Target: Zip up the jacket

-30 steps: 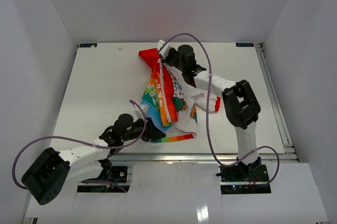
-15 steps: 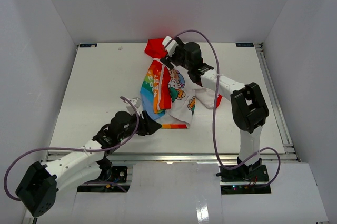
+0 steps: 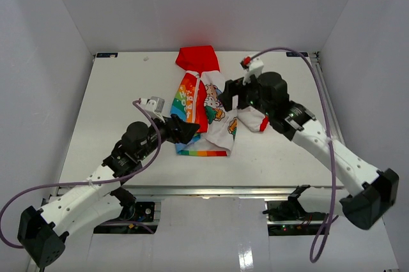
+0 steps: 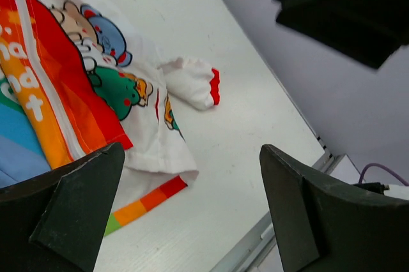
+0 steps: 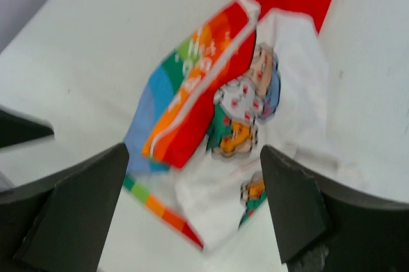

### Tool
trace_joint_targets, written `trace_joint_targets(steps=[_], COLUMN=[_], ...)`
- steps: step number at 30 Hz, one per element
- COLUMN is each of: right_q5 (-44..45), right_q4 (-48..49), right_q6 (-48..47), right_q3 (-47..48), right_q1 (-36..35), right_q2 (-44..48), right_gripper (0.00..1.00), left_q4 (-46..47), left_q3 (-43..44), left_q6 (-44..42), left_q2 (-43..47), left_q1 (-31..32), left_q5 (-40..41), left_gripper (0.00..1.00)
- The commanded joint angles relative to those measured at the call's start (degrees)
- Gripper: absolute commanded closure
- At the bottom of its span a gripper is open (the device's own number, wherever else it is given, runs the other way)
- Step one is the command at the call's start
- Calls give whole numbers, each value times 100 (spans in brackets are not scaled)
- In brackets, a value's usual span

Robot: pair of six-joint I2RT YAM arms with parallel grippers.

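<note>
The jacket [image 3: 208, 109] lies on the table [image 3: 115, 106], hood toward 12 o'clock, its zip seemingly joined from hem to collar: probably done. The left claw [image 3: 192, 133] at its 7 o'clock and the right claw [image 3: 227, 93] at 3 both gape empty.

Left hand [image 3: 186, 132] and right hand [image 3: 226, 94] released the jacket [image 3: 214, 116], which dropped flat.

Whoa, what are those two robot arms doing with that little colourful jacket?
They are working on zipping up the jacket, which lies crumpled on the table with its red hood at the far end. Right now the left hand hovers by its near left side and the right hand by its right side. Both hands are open, and neither holds the cloth. Whether the zip is closed cannot be told.
</note>
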State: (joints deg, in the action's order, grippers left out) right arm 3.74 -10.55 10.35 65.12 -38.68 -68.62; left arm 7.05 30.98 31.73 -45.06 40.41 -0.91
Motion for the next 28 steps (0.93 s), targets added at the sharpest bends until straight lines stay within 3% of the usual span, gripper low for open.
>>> trace_joint_targets(steps=[1, 8, 14, 22, 28], right_q5=[683, 1465, 1266, 1181, 1062], right_q4=[-403, -630, -152, -282, 30], right_q6=[1095, 1213, 1281, 1225, 1153], right_q3=[-1403, -1973, -2374, -2284, -2465], right_q1=[-303, -342, -342, -347, -342], right_q2=[1323, 2358, 2427, 2220, 2334], right_gripper=[10, 10, 10, 10, 10], left_q4=[695, 1539, 1464, 1448, 1447], left_q3=[-681, -1570, -1636, -1524, -1617], left_q6=[-352, -745, -715, -773, -721], left_q2=[755, 1565, 1733, 1390, 1725], left_q1=[20, 25, 28, 24, 28], left_q5=[485, 605, 664, 540, 520], left_gripper=[2, 2, 2, 2, 2])
